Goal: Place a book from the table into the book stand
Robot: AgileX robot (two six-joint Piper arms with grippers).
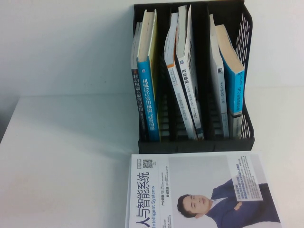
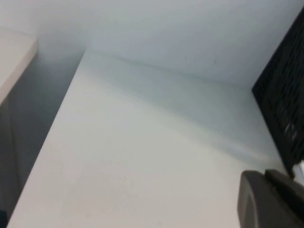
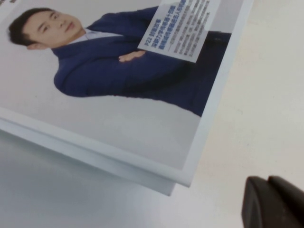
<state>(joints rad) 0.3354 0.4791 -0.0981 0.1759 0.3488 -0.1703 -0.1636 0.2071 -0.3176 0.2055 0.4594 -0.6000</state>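
The black book stand (image 1: 244, 28) stands at the back of the white table (image 1: 71, 156), with books in all three slots. A blue-spined paperback (image 1: 233, 76) leans in the stand's right slot; its cover is hidden. My left gripper (image 2: 268, 190) is shut and empty, well above bare table to the left of the stand (image 2: 285, 109). My right gripper (image 3: 268, 192) is shut and empty, just off a corner of the white book with a suited man's portrait (image 3: 118, 118). Neither gripper shows in the high view.
The white portrait book (image 1: 199, 190) lies flat in front of the stand, reaching the front edge of the high view. A thinner blue-spined book with a yellow back (image 1: 148, 85) stands in the left slot, and white-spined books (image 1: 183, 71) fill the middle slot. The table's left edge (image 2: 47, 142) drops off.
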